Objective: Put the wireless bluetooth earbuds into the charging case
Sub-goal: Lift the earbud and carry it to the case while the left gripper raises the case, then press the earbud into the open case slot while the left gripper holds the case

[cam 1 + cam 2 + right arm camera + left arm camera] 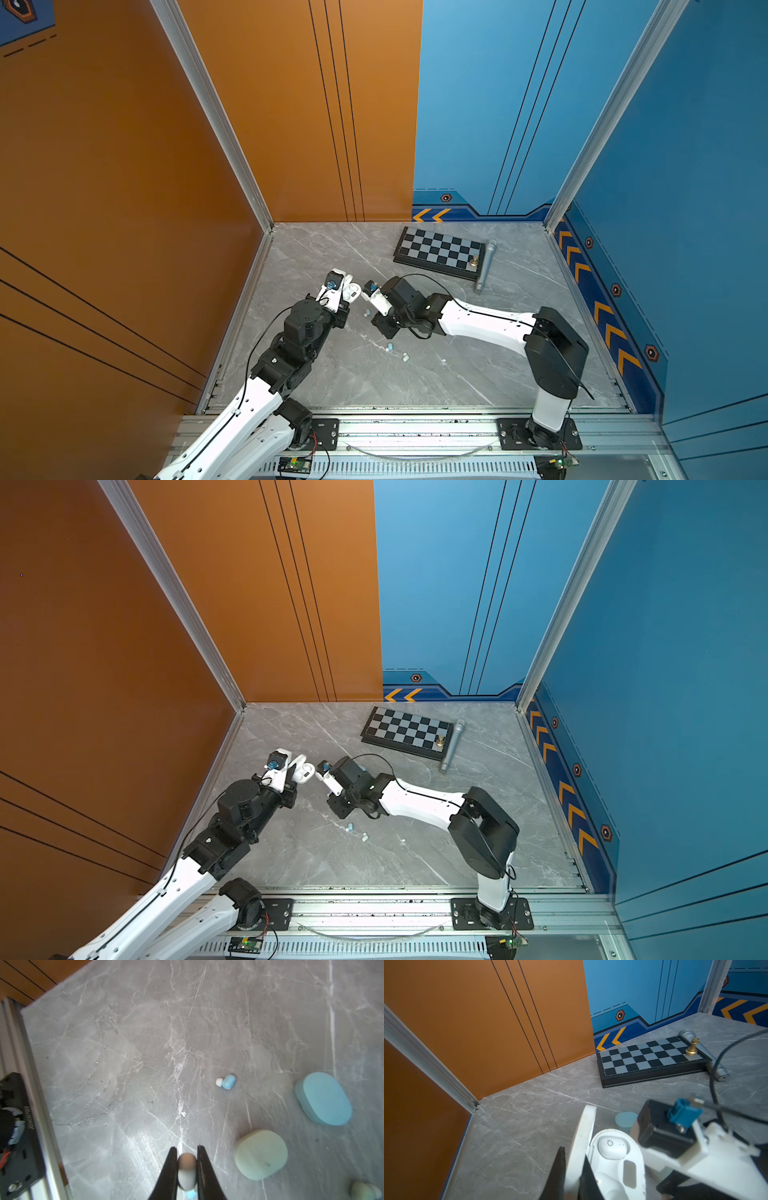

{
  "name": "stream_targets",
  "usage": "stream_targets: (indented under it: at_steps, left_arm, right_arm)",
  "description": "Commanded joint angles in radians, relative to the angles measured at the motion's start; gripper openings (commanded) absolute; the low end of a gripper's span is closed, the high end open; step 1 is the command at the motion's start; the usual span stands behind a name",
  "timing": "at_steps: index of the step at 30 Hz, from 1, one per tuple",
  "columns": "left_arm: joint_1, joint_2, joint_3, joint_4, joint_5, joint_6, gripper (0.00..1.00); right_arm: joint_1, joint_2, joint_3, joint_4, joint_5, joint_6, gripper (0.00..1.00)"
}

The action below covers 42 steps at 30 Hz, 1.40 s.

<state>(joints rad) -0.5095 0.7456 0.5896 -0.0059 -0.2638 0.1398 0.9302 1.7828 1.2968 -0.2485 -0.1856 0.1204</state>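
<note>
Held a pale, blurred earbud [187, 1174] between the black fingers [170, 1167] of the right gripper [187, 1148], jaws nearly together, above the grey marble table [124, 1053]. Showed a light blue earbud [227, 1082] with a white tip lying alone on the stone, near a closed blue case [324, 1099] and a closed pale green case [260, 1154]. Caught another pale bud [363, 1190], blurred and cut off, near the green one. Showed an aluminium rail [25, 1084] along the table's side.
</note>
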Motion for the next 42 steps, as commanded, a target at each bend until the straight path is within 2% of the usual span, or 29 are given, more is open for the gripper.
stream_targets:
  at_steps: [1,7,11,15,22,30,42]
  left_arm:
    - [0.011,0.083,0.02,0.124,0.128,-0.049,0.0]
    - [0.007,0.27,0.072,0.288,0.227,-0.074,0.0]
    - [0.0,0.372,0.111,0.364,0.33,-0.071,0.0]
    - [-0.017,0.46,0.151,0.415,0.434,-0.067,0.0]
    - [-0.073,0.58,0.222,0.455,0.486,-0.059,0.0]
    - [-0.136,0.66,0.29,0.466,0.47,-0.055,0.0]
    - [-0.167,0.656,0.314,0.475,0.48,-0.065,0.0]
  right_arm:
    - [-0.079,-0.089,-0.069,-0.077,-0.136,0.07,0.11]
    - [-0.22,-0.246,-0.179,-0.145,-0.214,0.084,0.11]
    - [-0.318,-0.318,-0.2,-0.172,-0.265,0.112,0.11]
    - [-0.395,-0.375,-0.17,-0.183,-0.396,0.188,0.12]
    - [-0.416,-0.435,-0.136,-0.125,-0.565,0.345,0.13]
    - [-0.411,-0.464,-0.142,0.013,-0.565,0.481,0.13]
    - [-0.418,-0.438,-0.175,0.147,-0.468,0.556,0.13]
